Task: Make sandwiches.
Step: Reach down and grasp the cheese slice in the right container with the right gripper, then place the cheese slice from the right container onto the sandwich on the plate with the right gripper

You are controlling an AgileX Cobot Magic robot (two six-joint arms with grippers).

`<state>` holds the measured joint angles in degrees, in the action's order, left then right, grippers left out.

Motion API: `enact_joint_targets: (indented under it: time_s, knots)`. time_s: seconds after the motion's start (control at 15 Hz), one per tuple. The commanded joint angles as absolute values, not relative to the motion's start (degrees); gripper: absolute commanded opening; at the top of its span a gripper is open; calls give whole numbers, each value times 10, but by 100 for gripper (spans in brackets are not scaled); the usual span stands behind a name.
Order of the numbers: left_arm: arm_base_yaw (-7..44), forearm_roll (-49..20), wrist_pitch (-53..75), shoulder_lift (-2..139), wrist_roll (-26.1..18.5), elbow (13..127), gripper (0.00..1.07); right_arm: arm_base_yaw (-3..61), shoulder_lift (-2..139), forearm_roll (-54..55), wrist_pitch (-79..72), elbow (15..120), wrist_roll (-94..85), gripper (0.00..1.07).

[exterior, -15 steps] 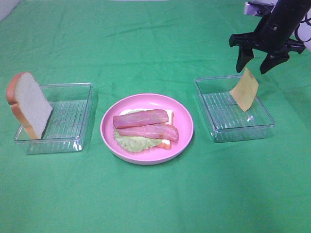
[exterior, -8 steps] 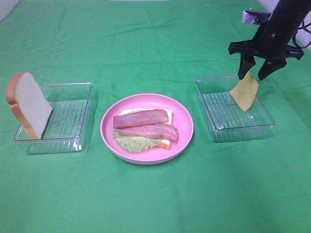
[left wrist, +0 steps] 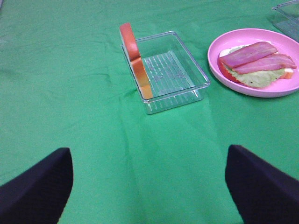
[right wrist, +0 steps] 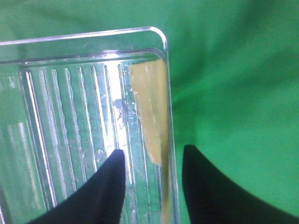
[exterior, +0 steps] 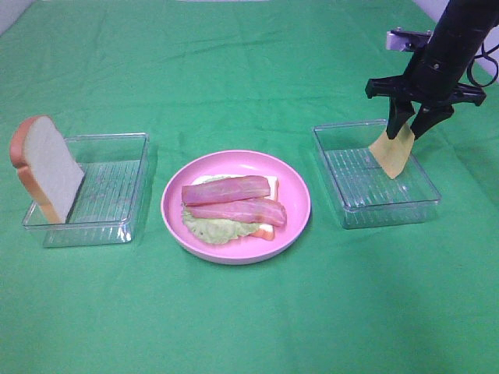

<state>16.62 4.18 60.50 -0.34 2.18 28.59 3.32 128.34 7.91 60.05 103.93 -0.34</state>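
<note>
Right gripper (exterior: 405, 134) hangs over the far right rim of the right clear tray (exterior: 390, 212), jaws part-open astride the top edge of the cheese slice (exterior: 392, 152) leaning there, with a sliver of gap on each side. The part-built sandwich (exterior: 234, 209), bread, lettuce and two bacon strips, lies on the pink plate (exterior: 170, 210), with bare green cloth (exterior: 249, 327) between plate and trays. Left gripper (left wrist: 147, 154) is spread wide and empty over open cloth; the second bread slice (exterior: 47, 167) stands on edge at the left tray's (exterior: 86, 234) outer end.

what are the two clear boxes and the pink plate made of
Left box and right box: likely hard clear plastic, glossy; ribbed floors and green cloth show through. Pink plate: probably smooth moulded plastic, soft sheen on its rim.
</note>
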Motion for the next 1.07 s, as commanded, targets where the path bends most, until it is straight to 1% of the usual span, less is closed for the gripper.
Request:
enact_joint_targets:
  time_s: [0.07,0.27,0.53,0.73,1.0,1.07]
  knots:
    - [168,42,598,-15,24,285,84,32,1287,73,604,1041,-8,26]
    - [168,42,598,-15,24,285,84,32,1287,73,604,1041,-8,1]
    - [168,42,598,-15,24,285,84,32,1283,73,607,1041,-7,0]
    - [168,42,598,-15,24,285,84,32,1248,77,608,1042,-3,0]
    - [168,42,598,-15,24,285,84,33,1196,129,649,1041,-19,0]
    - [168,42,598,-15,24,285,84,33,1180,157,657,1037,-43,0]
